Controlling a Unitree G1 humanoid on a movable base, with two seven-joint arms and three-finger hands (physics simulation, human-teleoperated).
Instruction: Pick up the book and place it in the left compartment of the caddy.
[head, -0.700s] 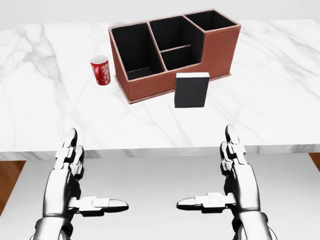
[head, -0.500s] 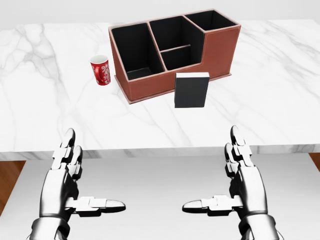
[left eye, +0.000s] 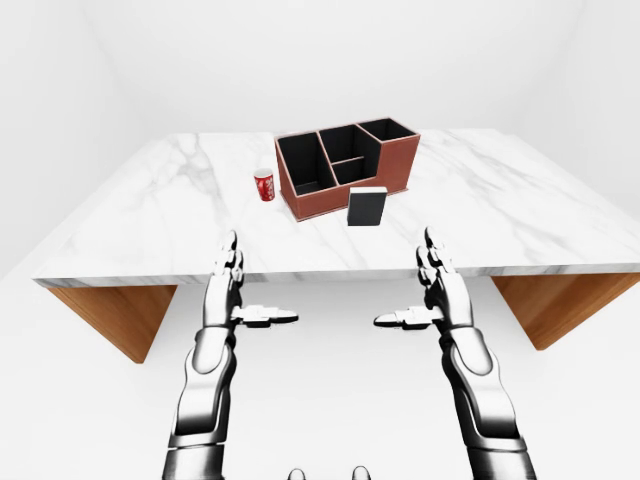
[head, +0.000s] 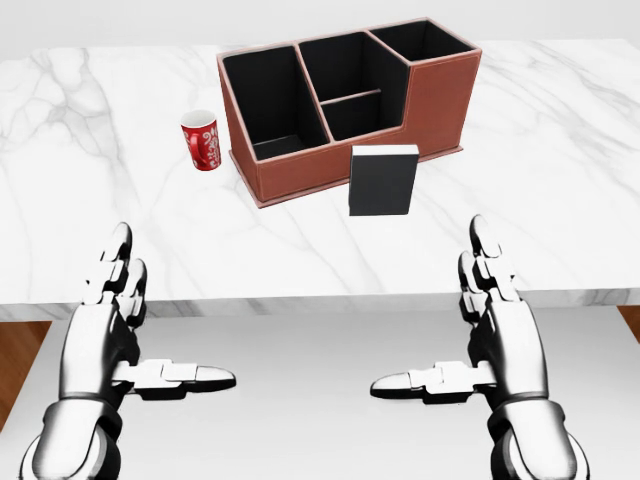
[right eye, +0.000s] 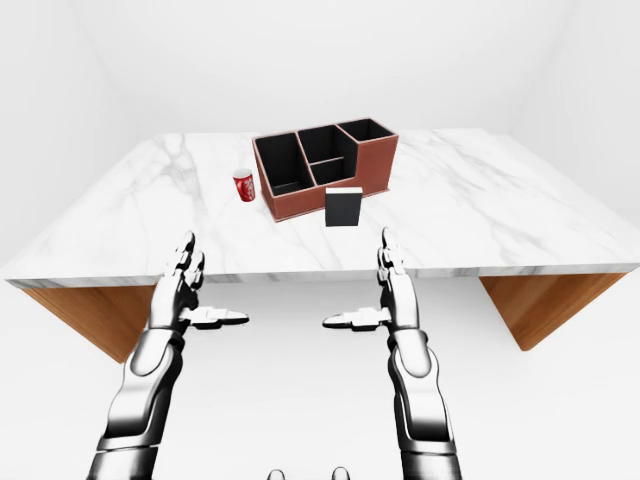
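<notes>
A black book (head: 382, 180) with a white top edge stands upright on the marble table (head: 560, 180), just below the brown caddy (head: 345, 105) in the head view. The caddy's left compartment (head: 270, 100) is open and dark inside. My left hand (head: 135, 335) is open at the lower left, below the table's near edge. My right hand (head: 465, 330) is open at the lower right, also below the table edge. Both hands hold nothing and are well apart from the book.
A red patterned cup (head: 201, 138) stands on the table left of the caddy. The table's near edge (head: 320, 303) lies between my hands and the book. Wooden table legs (left eye: 115, 315) show at both sides in the eye views.
</notes>
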